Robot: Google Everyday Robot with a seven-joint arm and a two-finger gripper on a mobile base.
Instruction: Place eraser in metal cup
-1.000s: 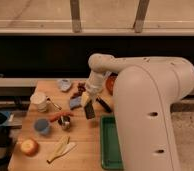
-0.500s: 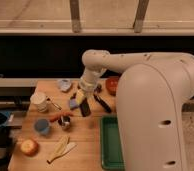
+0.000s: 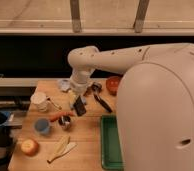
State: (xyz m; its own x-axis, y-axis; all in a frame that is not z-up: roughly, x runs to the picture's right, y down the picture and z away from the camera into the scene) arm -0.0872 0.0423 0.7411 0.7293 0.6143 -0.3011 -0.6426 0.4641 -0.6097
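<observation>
My gripper [image 3: 79, 102] hangs from the white arm over the middle of the wooden table [image 3: 85, 140]. It is shut on the eraser [image 3: 80, 107], a small black block held tilted well above the table. The metal cup [image 3: 65, 123], small and silver with a dark inside, stands to the front left of the gripper, beside an orange carrot [image 3: 58, 116]. The eraser is above and to the right of the cup, apart from it.
A blue cup [image 3: 41, 126] stands left of the metal cup and a white mug [image 3: 40, 101] behind it. A black-handled utensil [image 3: 103, 103], red bowl [image 3: 113, 84] and blue-grey pad [image 3: 65, 85] lie behind. An apple [image 3: 29, 146], banana [image 3: 61, 148] and green tray [image 3: 110, 145] are in front.
The gripper has moved left across the table with the eraser in it, closer to the metal cup. Nothing else has moved.
</observation>
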